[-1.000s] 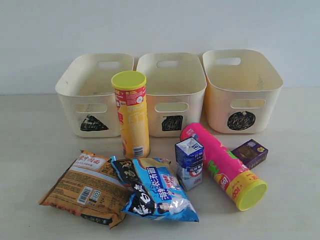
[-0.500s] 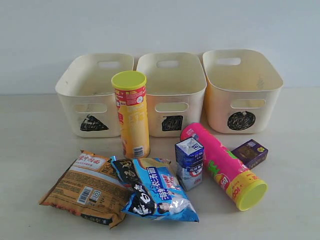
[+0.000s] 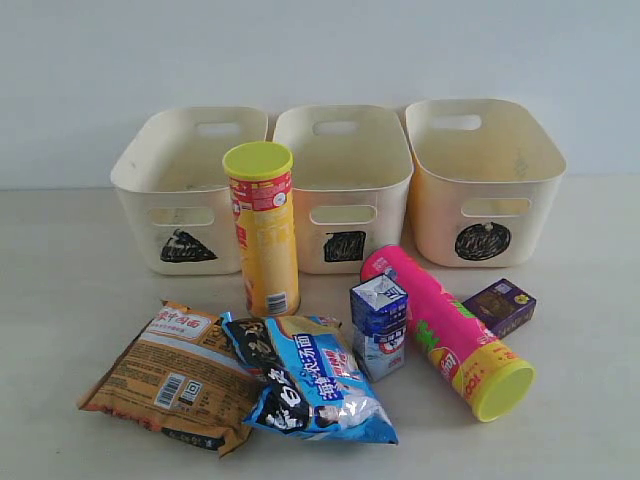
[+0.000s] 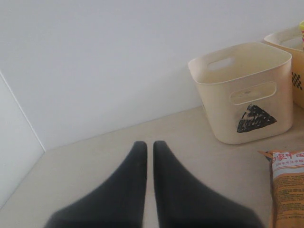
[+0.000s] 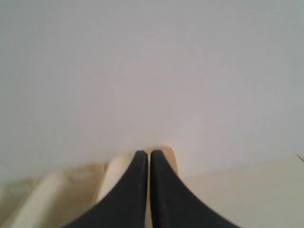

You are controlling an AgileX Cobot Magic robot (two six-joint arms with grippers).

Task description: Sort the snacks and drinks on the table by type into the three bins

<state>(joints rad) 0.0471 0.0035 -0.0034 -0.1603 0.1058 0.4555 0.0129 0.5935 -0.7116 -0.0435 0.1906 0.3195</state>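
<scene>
— While all six snacks and drinks (image 3: 265, 250) sit on the tabletop (image 3: 60, 300) before the three bins (image 3: 392, 235) along its far edge, what is sorted?
— Nothing yet; left claw (image 4: 149, 147) and right claw (image 5: 145, 154) are closed, empty.

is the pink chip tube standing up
No, the pink chip tube lies on its side on the table, while the yellow tube stands upright.

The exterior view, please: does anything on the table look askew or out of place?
The pink tube lies on its side, while the yellow-red tube stands upright. The blue-black bag overlaps the orange-brown bag. Nothing looks spilled.
</scene>
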